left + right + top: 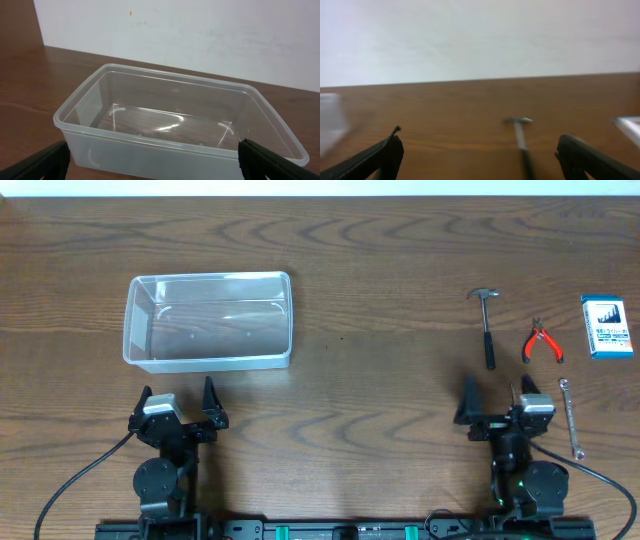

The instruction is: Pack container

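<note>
Two robot arms were at the near edge of a wooden table (360, 270), with an empty clear container (208, 320) on the left and hand tools on the right.

The container sat upright with its open side up, just beyond the left fingers (212, 408), which were spread wide and held nothing. It seemed to be set there so things could be lowered in from above. The right fingers (467, 402) were also spread wide and empty. They faced a hammer (487, 325) lying with its handle toward the arm. Red-handled pliers (542, 342), a wrench (570, 415) and a blue-and-white box (606, 326) lay further right, well apart from the container. Nothing was packed yet.
</note>
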You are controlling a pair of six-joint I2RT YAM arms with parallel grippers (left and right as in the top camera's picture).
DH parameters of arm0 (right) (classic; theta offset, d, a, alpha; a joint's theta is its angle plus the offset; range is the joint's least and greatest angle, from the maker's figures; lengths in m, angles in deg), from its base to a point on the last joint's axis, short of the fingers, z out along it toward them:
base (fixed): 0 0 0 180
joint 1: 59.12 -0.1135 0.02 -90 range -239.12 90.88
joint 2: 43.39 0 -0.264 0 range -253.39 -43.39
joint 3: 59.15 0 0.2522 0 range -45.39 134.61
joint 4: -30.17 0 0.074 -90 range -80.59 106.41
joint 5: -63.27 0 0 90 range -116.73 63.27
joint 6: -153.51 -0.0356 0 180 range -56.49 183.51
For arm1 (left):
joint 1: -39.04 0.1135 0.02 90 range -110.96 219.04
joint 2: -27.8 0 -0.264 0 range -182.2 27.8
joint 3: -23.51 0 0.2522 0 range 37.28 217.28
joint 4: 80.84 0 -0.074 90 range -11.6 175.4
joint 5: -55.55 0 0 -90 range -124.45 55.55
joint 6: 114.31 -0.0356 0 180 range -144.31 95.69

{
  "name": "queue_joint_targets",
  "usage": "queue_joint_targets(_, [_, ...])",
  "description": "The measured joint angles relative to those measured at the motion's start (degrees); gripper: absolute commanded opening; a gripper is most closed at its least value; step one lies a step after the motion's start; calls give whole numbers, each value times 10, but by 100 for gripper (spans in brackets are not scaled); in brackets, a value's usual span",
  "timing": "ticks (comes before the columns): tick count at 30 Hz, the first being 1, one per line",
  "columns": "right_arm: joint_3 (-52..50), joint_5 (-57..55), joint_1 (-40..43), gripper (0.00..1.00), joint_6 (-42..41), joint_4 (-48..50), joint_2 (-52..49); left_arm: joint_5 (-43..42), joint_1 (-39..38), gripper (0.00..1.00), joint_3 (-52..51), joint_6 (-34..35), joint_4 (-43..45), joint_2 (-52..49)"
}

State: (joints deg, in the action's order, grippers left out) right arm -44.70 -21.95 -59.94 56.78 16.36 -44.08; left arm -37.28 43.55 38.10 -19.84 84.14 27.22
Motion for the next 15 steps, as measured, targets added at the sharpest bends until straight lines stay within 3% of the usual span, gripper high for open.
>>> queue_joint_targets(5, [40,34,0,99,4,0,-4,0,0,98,0,0,0,0])
queue_joint_targets(8, [114,31,0,99,20,-2,-38,0,0,98,0,0,0,0])
queue_joint_targets(11, [206,21,0,99,28,-26,-104,0,0,98,0,0,0,0])
queue_joint_targets(15, [353,20,0,99,31,-145,-250,0,0,98,0,0,0,0])
